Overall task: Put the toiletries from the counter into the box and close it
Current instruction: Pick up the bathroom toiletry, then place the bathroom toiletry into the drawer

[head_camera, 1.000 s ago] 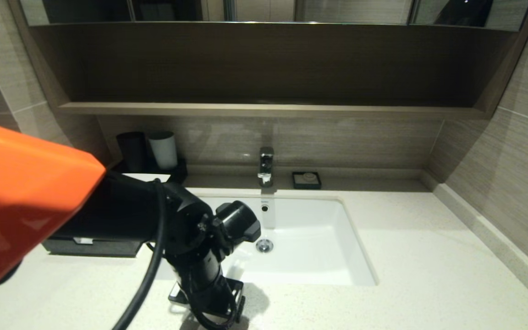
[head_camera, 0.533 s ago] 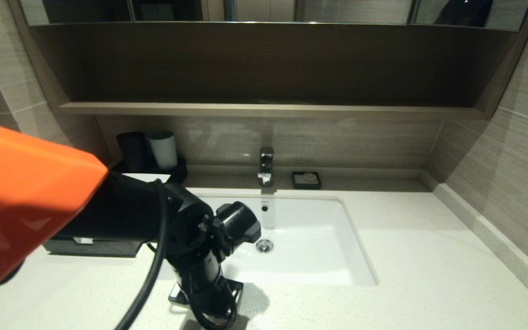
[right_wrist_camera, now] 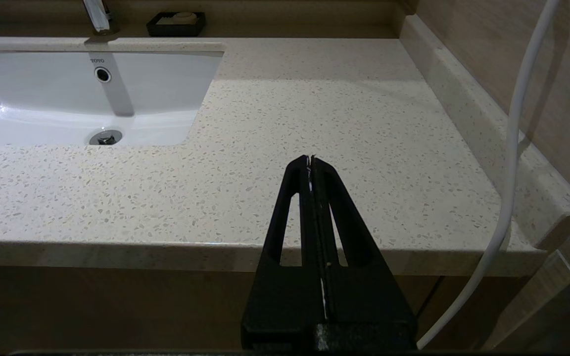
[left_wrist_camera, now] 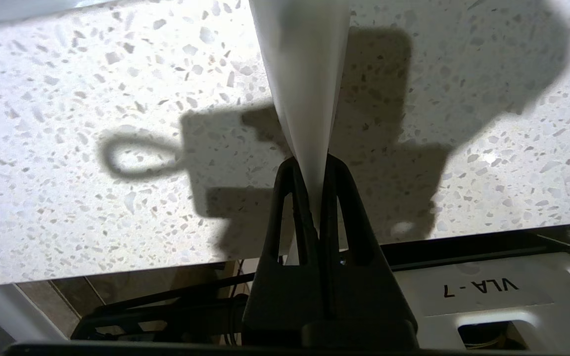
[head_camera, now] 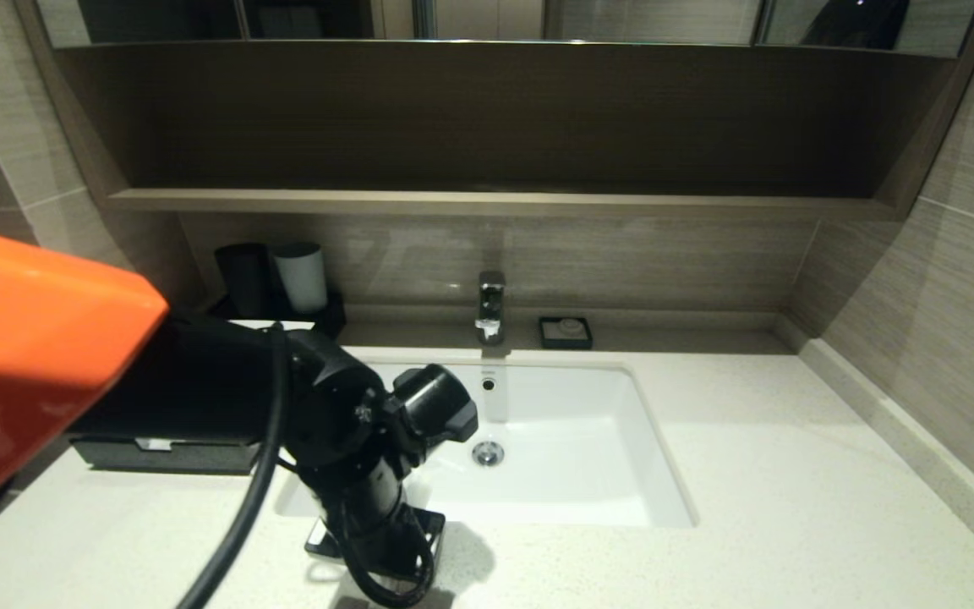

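At far left the box (head_camera: 161, 455) sits on the counter (head_camera: 791, 507), half hidden behind my left arm. Just in front of the sink (head_camera: 571, 457), my left claw (left_wrist_camera: 313, 170) pinches one end of a whitish packet (left_wrist_camera: 305, 74) above the stone. At right, my right claw (right_wrist_camera: 310, 163) hangs closed and empty off the counter's edge.

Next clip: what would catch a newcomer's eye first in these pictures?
The big orange left arm fills the head view's left side, hiding part of the black box. Its left gripper has its jaws shut on a whitish packet above the speckled counter. The white sink sits mid-counter; the right gripper idles shut at the counter's front edge.
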Available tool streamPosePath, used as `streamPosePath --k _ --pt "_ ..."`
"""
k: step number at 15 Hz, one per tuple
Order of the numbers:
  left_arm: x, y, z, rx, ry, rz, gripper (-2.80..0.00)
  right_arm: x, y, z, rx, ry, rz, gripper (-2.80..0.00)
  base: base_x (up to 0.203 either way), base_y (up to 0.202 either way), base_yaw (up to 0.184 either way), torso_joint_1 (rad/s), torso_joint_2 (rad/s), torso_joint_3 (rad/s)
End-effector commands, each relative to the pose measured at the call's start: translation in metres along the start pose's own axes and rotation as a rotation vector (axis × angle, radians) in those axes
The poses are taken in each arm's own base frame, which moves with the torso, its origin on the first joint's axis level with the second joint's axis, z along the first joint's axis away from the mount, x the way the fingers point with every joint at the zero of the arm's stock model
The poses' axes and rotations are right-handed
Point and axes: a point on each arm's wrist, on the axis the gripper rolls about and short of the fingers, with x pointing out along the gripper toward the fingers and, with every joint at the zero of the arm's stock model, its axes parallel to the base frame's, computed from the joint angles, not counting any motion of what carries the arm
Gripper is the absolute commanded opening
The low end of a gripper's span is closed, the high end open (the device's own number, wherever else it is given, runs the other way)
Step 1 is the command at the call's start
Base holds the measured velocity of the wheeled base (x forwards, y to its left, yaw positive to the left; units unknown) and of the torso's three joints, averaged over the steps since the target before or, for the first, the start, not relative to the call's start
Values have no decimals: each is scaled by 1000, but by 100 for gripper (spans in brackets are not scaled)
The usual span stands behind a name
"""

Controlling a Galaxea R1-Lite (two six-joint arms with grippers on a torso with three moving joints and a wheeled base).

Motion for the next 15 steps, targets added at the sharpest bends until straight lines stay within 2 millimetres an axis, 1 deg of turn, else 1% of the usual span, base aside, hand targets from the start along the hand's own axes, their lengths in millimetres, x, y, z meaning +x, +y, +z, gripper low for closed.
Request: streamPosePath --k 1,4,6,7,11,15 --pt "-25 5 -2 -35 -75 -15 -280 0 0 0 0 1 0 -280 0 0 0 0 0 0" --pt "-54 15 -5 -70 -213 40 -280 0 0 0 0 0 0 -280 0 0 0 0 0 0" --pt "-71 26 -7 -106 -314 121 -280 0 0 0 0 0 0 -280 0 0 0 0 0 0" --pt "-76 32 -7 -130 -352 175 -280 0 0 0 0 0 0 -280 0 0 0 0 0 0" --pt "-87 60 -13 -211 -447 400 -280 0 0 0 0 0 0 -280 0 0 0 0 0 0" --pt "-87 87 -10 -301 -466 549 -280 0 0 0 0 0 0 -280 0 0 0 0 0 0"
